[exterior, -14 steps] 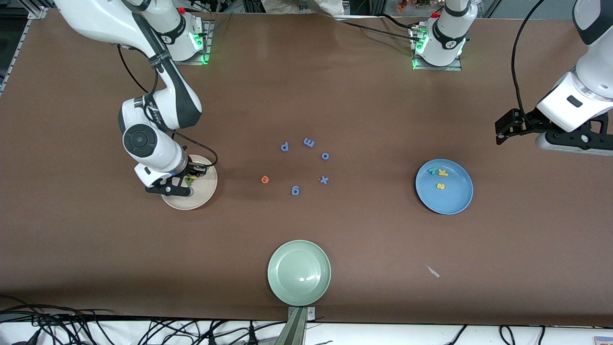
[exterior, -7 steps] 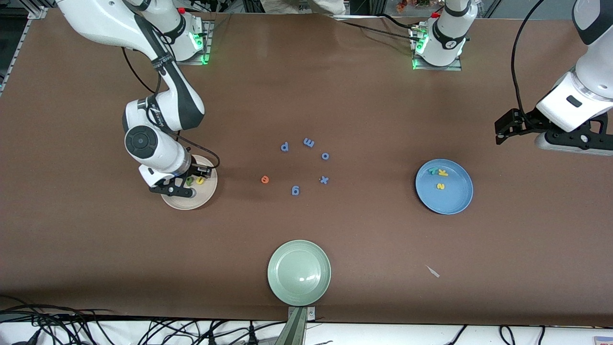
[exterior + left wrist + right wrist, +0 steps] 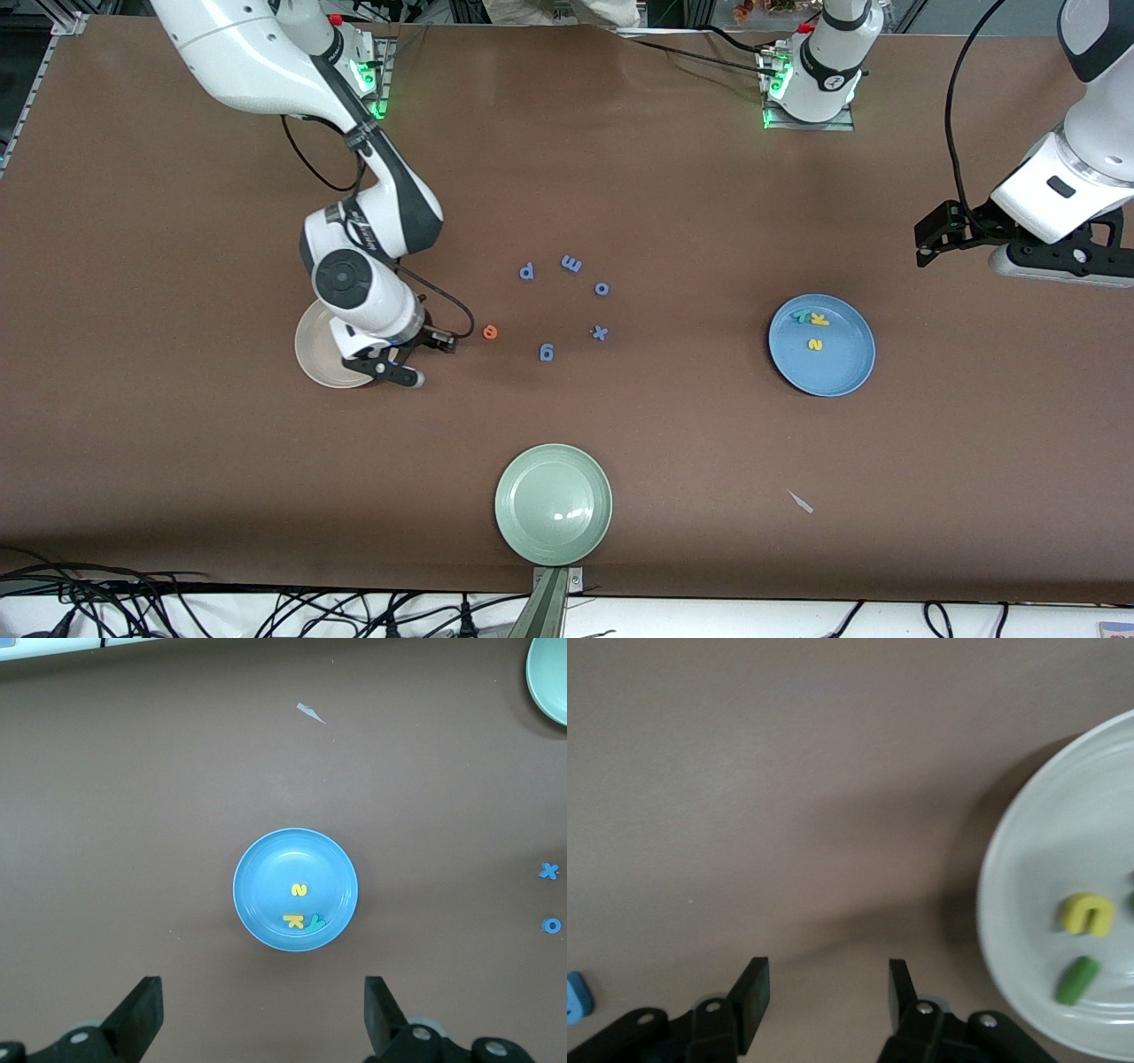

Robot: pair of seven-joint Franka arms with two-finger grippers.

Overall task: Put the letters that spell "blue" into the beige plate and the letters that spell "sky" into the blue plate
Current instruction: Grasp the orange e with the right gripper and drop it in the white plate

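Note:
My right gripper (image 3: 423,359) (image 3: 828,988) hangs open and empty over bare table between the beige plate (image 3: 312,350) (image 3: 994,895) and the orange e (image 3: 490,332). In the right wrist view the beige plate holds the yellow u (image 3: 1087,913) and the thin green l (image 3: 1078,980); a dark sliver shows at the picture's edge. The blue plate (image 3: 837,368) (image 3: 266,868) holds the yellow z (image 3: 815,345) (image 3: 300,890), yellow k (image 3: 820,320) (image 3: 292,921) and teal y (image 3: 803,315) (image 3: 315,923). My left gripper (image 3: 930,241) (image 3: 263,1010) waits open, high at the left arm's end.
Blue letters p (image 3: 526,271), m (image 3: 571,263), o (image 3: 601,288), x (image 3: 600,333) and g (image 3: 547,353) lie mid-table beside the e. A pale green plate (image 3: 553,503) sits near the front edge. A paper scrap (image 3: 801,502) lies nearer the camera than the blue plate.
My right gripper opened over the beige plate, left the yellow u in it, then swung off the plate toward the orange e. The left arm stayed still.

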